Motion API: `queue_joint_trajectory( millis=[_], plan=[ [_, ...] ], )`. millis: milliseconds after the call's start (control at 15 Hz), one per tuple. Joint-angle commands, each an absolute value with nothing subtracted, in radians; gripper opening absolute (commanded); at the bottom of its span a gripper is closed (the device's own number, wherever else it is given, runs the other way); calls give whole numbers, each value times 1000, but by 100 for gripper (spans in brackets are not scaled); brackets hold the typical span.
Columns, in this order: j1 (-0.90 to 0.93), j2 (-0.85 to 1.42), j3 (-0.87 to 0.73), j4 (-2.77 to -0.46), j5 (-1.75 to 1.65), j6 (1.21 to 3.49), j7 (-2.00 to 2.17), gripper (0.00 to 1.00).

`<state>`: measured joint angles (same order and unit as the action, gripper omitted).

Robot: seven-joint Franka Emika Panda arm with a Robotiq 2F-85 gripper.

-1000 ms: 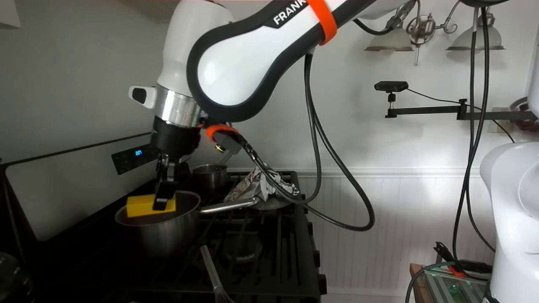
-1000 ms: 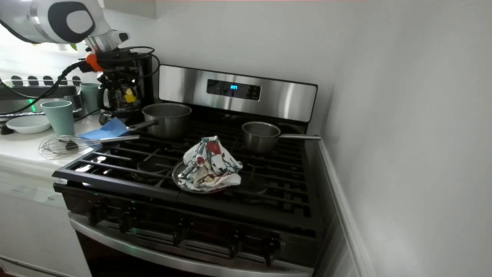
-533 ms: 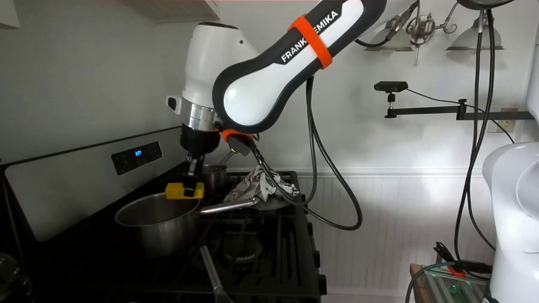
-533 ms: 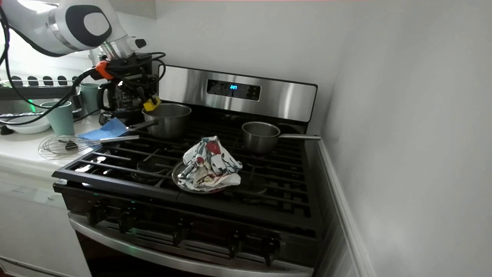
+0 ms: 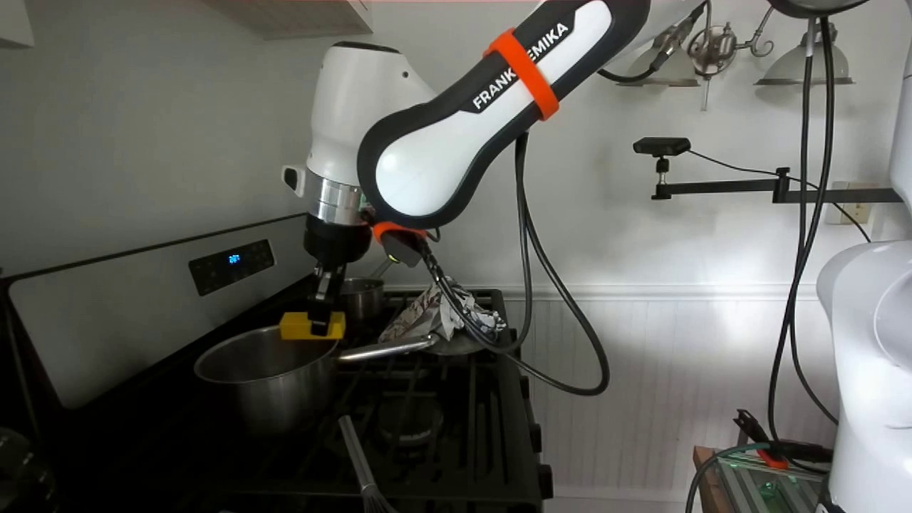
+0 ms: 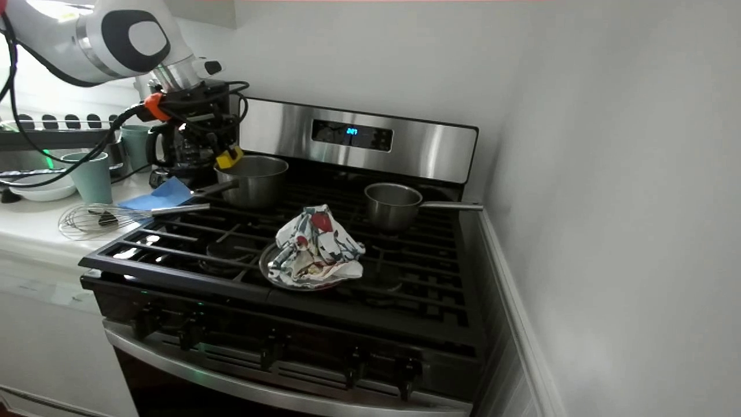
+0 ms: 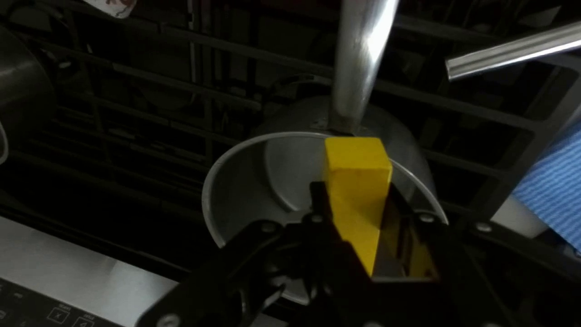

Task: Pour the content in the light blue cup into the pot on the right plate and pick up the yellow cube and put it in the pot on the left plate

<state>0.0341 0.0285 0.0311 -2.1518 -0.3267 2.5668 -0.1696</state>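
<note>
The claw (image 5: 319, 320) grips the yellow block (image 7: 358, 190) above the large steel saucepan (image 6: 255, 188), near its handle-side rim. Released off-centre, the block could clip that rim and tumble onto the stove (image 6: 231, 295).

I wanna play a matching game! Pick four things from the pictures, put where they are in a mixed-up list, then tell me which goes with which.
Things
1. Yellow block
2. Patterned cloth
3. Smaller pot
4. Whisk

Places
A. Bunched up on a shallow pan or dish
B. Wire end over the white counter, handle over the stove
C. Held in the robot's hand
D. Standing on the stove, handle towards the wall

Right pairs
1-C, 2-A, 3-D, 4-B
</note>
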Motion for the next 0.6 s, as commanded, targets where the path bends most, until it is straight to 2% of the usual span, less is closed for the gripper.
queue_joint_trajectory(
  millis=[0,200,533],
  plan=[
    [26,100,30,-2057,-225,2535,-236,8],
    [16,157,28,-1985,-187,2563,-275,8],
    [-3,295,59,-1839,-70,2479,-400,8]
  ],
)
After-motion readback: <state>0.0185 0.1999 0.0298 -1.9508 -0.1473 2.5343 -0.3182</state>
